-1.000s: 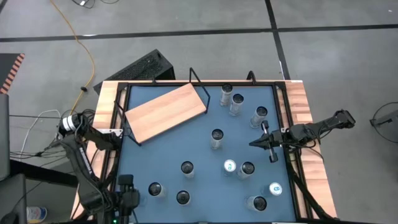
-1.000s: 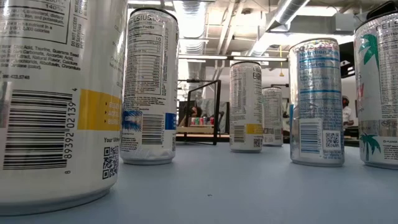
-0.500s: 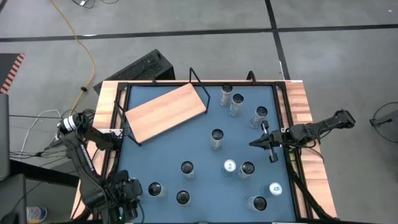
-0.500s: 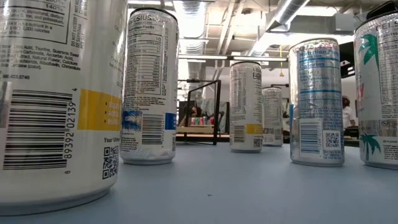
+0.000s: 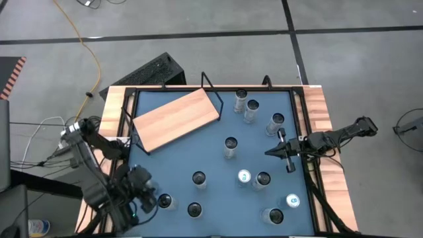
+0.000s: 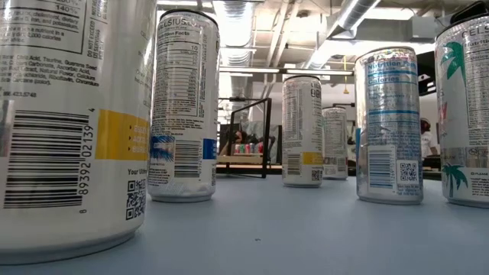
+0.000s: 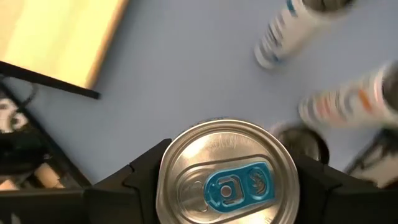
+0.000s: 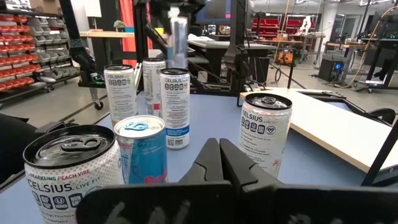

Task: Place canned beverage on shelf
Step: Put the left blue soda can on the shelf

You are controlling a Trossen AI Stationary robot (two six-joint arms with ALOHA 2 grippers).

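Note:
A silver can with a blue tab (image 7: pixel 227 177) sits between the fingers of my left gripper (image 5: pixel 143 192), over the table's near left corner. The right wrist view shows it far off (image 8: pixel 177 37), raised above the standing cans. The shelf (image 5: pixel 175 119), a pale wood board, lies flat at the far left of the blue tabletop (image 5: pixel 211 165), its black wire frame (image 5: pixel 211 89) at the end nearer the table's middle. The left wrist view shows the board's corner (image 7: pixel 56 37). My right gripper (image 5: pixel 268 153) waits shut and level at the right edge. My left gripper pinches the can's side wall just under the top rim, one finger (image 7: pixel 140 171) on each side. The fingers slant steeply down from above. The can is lifted clear of the tabletop, top up, about upright.
Several more cans stand across the tabletop, among them the middle can (image 5: pixel 230 147), two near-left cans (image 5: pixel 164 200) (image 5: pixel 193 209) and a blue-topped one (image 5: pixel 244 176). Wooden edges (image 5: pixel 114 119) border the table. Bare blue surface lies between the shelf and the cans.
My left gripper has risen from the near left corner with the can and gone a little toward the far edge and the table's middle, rolling about its own line as it went. The can has come up off the tabletop. The other cans have stayed put.

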